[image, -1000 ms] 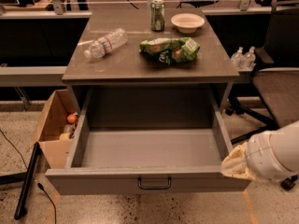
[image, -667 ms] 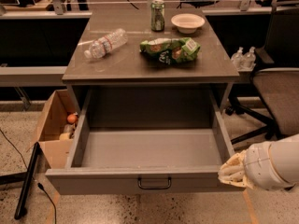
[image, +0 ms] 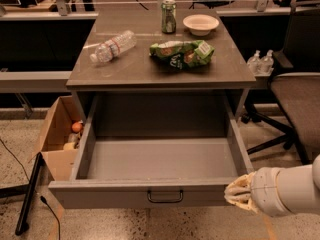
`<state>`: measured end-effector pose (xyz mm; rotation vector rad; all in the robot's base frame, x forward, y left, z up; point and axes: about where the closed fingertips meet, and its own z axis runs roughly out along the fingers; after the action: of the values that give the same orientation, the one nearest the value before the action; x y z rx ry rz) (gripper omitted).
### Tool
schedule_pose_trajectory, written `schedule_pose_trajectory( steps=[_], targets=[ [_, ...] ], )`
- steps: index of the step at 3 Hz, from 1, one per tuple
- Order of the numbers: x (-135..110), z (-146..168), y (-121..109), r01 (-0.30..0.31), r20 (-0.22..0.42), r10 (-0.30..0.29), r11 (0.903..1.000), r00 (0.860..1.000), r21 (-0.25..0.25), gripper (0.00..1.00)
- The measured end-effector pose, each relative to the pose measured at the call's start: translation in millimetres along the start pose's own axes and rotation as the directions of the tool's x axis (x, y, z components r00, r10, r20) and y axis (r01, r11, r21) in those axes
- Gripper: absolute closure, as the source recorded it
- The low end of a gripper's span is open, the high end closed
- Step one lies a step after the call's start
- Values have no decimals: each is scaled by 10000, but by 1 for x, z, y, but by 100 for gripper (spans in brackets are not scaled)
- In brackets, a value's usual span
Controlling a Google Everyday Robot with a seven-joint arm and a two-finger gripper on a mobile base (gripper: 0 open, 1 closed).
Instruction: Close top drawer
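The top drawer (image: 160, 159) is pulled far out of the grey desk, its plain grey box interior empty. Its flat grey front (image: 100, 196) faces me, with a small dark bar handle (image: 165, 197) at centre. My gripper (image: 239, 193) is at the right end of the drawer front, at the front right corner, with the white arm (image: 290, 189) reaching in from the right edge. Whether the gripper touches the front cannot be told.
The desk top (image: 125, 66) carries a lying plastic bottle (image: 113, 46), a green chip bag (image: 181, 53), a can (image: 169, 16) and a white bowl (image: 200, 24). An open cardboard box (image: 57, 139) stands on the floor at left. An office chair (image: 295, 94) stands at right.
My gripper and arm have moved left and slightly down, closer to the drawer's front right corner. The drawer stays pulled out.
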<state>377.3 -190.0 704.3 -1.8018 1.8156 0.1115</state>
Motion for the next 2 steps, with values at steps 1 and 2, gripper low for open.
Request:
schedule_pose_trajectory(
  steps=[1, 2],
  targets=[
    [4, 16, 1, -191, -203, 203, 9982, 9996, 572, 100],
    [9, 28, -6, -360, -442, 415, 9922, 9982, 1190, 100]
  ],
)
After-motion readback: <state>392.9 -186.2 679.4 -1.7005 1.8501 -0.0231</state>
